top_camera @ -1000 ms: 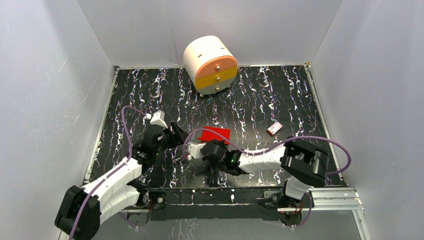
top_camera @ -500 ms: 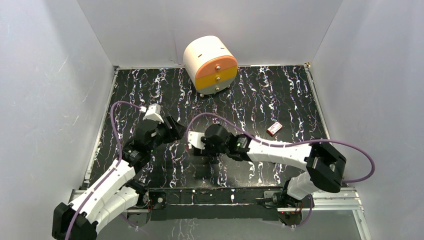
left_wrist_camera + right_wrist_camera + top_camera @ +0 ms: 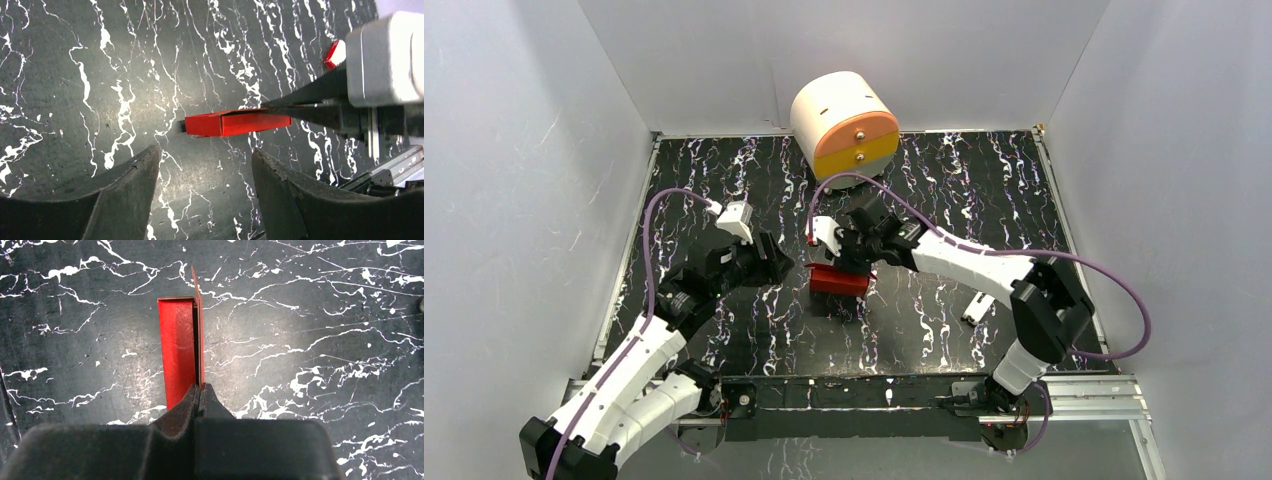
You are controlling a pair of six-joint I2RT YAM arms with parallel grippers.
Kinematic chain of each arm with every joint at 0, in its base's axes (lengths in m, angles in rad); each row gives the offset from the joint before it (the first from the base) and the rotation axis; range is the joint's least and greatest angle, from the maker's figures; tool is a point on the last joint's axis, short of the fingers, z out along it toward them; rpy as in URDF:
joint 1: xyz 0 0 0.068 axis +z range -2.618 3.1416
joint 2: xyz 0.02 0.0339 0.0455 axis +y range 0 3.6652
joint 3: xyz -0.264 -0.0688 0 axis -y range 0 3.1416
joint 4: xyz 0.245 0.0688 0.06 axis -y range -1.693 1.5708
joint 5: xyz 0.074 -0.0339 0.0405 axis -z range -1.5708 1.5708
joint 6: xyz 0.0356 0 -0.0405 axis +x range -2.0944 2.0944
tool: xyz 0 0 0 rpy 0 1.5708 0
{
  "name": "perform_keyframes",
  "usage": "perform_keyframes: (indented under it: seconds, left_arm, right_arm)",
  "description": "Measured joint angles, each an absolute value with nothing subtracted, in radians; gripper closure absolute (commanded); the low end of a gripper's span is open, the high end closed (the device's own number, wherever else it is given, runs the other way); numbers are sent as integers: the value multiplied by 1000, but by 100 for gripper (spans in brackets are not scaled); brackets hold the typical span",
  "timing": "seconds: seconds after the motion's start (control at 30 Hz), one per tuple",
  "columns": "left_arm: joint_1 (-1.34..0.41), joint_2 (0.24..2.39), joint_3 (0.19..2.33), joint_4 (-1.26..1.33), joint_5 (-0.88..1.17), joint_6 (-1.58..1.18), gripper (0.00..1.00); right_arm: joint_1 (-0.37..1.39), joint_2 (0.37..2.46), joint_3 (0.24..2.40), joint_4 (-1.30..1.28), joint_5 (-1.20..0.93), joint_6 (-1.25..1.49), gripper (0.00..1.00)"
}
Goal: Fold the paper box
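Right gripper (image 3: 200,388): fingers pressed together on a thin upright wall of the paper box (image 3: 177,351), pinching it at one end of a long side.
Paper box: bright red card, a narrow, shallow rectangular shape with a closed side towards the right wrist camera. It sits in the middle of the table (image 3: 944,200), nearer the front edge than the back. Whether it rests on the surface or is held just above it cannot be told.
Left gripper (image 3: 205,153): jaws spread wide with nothing between them. It is just to the left of the box and apart from it, pointing at the box's free end.
Table: black with white marbled veins, walled by pale panels.
Drawer unit (image 3: 844,125): round, white with orange and yellow fronts, at the back edge, well apart from the box.
Packet (image 3: 334,53): small, red and white, partly hidden behind the right wrist housing.
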State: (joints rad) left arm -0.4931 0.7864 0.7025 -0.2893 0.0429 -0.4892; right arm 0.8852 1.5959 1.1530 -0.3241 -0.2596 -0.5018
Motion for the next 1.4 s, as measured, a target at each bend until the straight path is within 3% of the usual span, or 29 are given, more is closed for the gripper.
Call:
perform_keyframes:
  seconds: [0.2, 0.53, 0.97, 1.3, 1.4]
  left_arm:
    - [-493, 819, 686, -297, 64, -498, 36]
    - [-493, 905, 633, -270, 97, -515, 36]
    - [-493, 916, 695, -296, 126, -394, 35]
    - [-493, 972, 719, -309, 143, -307, 36]
    - [-493, 981, 738, -315, 148, -276, 35]
  right_arm:
    - [865, 1687, 1237, -357, -313, -513, 99]
    - [865, 1708, 1255, -365, -320, -531, 81]
    - [865, 1708, 1246, -322, -275, -522, 68]
    - [865, 1653, 1246, -309, -263, -471, 48]
    - [865, 1612, 1246, -304, -249, -435, 35]
